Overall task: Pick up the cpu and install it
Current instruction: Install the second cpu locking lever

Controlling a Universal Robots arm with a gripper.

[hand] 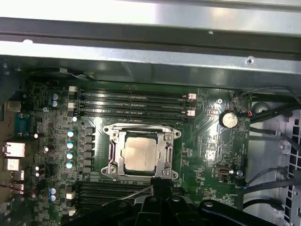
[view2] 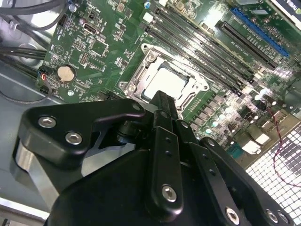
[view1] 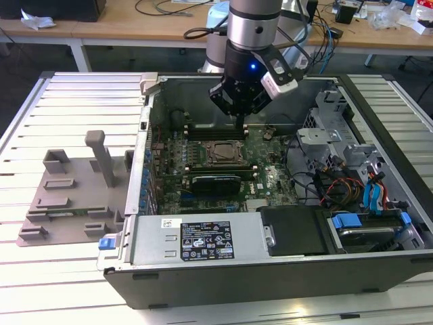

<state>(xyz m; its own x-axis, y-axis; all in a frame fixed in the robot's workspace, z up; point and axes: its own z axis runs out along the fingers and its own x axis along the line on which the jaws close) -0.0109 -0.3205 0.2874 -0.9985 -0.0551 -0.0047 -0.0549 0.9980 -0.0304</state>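
Observation:
The cpu [hand: 141, 154] lies flat in the motherboard socket [hand: 112, 155], its silvery top facing up inside the metal frame; it also shows in the second wrist view [view2: 167, 82] and the exterior view [view1: 222, 154]. My gripper [view1: 241, 124] hangs above the board, just beyond the socket's far edge in the exterior view. Its black fingers are pressed together with nothing between them, and their tips [view2: 162, 96] sit over the socket's rim, also seen in the first wrist view [hand: 160, 181]. The gripper does not touch the cpu.
The open computer case [view1: 379, 101] surrounds the board, with drive cages and cables [view1: 338, 183] on the exterior view's right and a power supply [view1: 203, 240] in front. Memory slots [hand: 131, 101] flank the socket. A grey plastic tray [view1: 74, 196] lies on the slatted table at the left.

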